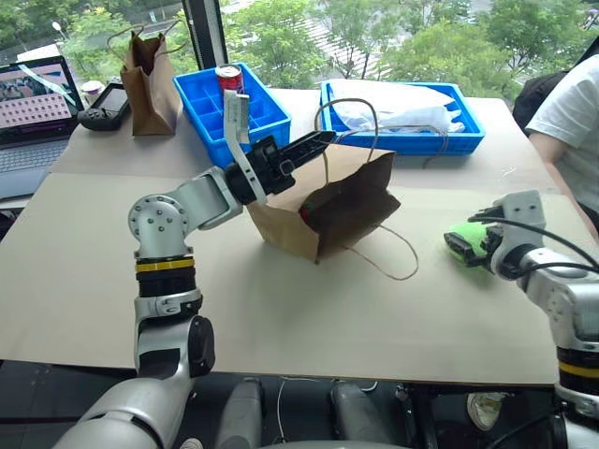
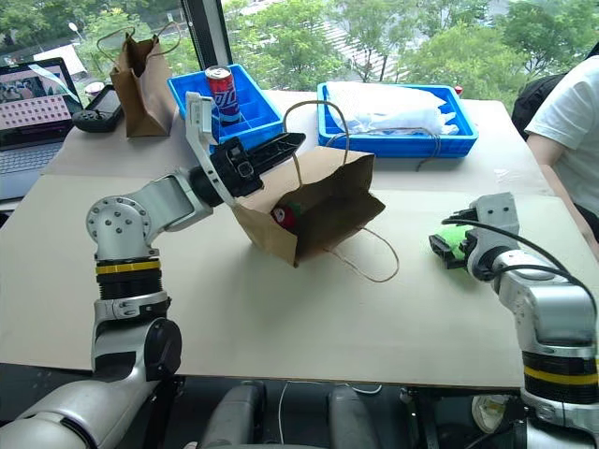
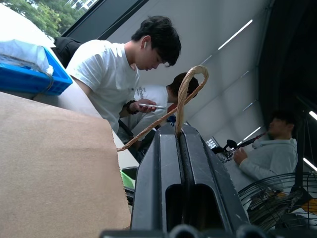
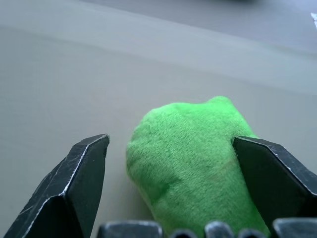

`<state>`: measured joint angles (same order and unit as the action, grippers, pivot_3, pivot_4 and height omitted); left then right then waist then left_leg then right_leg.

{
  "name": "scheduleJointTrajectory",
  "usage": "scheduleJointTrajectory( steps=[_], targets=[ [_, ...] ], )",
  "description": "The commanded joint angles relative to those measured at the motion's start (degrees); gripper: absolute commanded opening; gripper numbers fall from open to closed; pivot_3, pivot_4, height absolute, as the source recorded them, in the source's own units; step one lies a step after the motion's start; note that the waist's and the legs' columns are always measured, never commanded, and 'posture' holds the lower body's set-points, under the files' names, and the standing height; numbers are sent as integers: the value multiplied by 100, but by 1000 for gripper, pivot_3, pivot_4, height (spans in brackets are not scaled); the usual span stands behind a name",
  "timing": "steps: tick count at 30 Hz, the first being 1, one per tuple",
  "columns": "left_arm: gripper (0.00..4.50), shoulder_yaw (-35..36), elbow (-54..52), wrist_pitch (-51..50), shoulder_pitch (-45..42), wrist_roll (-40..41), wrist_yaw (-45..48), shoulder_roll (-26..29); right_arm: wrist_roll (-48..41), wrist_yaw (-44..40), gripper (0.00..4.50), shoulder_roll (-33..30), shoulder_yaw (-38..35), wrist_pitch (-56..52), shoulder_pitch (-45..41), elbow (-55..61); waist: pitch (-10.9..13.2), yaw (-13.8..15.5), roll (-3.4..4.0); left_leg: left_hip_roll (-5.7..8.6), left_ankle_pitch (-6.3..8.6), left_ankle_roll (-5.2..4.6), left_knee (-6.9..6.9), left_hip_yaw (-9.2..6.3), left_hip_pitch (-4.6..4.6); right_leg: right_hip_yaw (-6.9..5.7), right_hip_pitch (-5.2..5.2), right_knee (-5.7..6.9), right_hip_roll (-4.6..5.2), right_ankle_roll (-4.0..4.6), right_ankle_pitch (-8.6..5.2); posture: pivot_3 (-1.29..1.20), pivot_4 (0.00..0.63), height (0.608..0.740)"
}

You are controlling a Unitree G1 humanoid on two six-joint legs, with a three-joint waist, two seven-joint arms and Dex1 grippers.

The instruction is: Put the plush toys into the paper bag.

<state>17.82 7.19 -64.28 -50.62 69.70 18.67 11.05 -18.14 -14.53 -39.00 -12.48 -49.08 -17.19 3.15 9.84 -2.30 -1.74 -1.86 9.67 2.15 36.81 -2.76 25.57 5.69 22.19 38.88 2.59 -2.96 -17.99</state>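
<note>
Right wrist view shows the right gripper (image 4: 168, 188) wide open, with the green toy (image 4: 190, 163) on the table (image 4: 59, 79) between its fingers; one finger looks to touch it. Left wrist view shows the left gripper (image 3: 183, 144) shut tight on a twine handle (image 3: 184, 99) of the paper bag (image 3: 54, 168), with three people behind. Eye views show the bag tipped, mouth toward the robot's right, and the red toy (image 2: 284, 216) inside. Farther back stand a soda can (image 2: 221, 92) in a blue bin (image 2: 248, 108), a dark bag (image 2: 138, 82) and a laptop (image 2: 33, 98). The can's writing is too small to read.
</note>
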Motion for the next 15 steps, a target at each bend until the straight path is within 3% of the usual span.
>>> scheduleJointTrajectory(
  steps=[1, 6, 11, 15],
  targets=[
    [0, 52, -195, 61, -77, 95, 50, 62, 363, 24, 3351, -11, -97, 695, 116, -475, 0, 6, 0, 0, 0, 0, 0, 0, 0, 0, 0, 0, 0, 0, 0, 0, 150, 707],
    [0, 60, -227, 31, -22, 119, 29, 132, 365, -79, 1676, 36, -299, 997, 205, -197, 0, 20, 0, 0, -1, 2, 0, -2, -1, -2, -6, -1, 0, 0, 0, 0, 150, 707],
    [0, 23, -175, 34, -50, 112, 40, 100, -157, -948, 46, -426, -376, 768, 102, 1067, 8, 5, 12, 0, -2, 4, 1, -2, 0, -1, -4, 0, 0, 0, 0, 0, 150, 707],
    [0, -23, -100, 37, -99, 81, 81, 66, -829, -1769, 19, -1117, -215, 115, -436, 2092, 12, -16, 19, -4, -2, 4, 0, -4, -4, -3, -5, 2, -4, 0, 0, 0, 150, 707]
  ],
)
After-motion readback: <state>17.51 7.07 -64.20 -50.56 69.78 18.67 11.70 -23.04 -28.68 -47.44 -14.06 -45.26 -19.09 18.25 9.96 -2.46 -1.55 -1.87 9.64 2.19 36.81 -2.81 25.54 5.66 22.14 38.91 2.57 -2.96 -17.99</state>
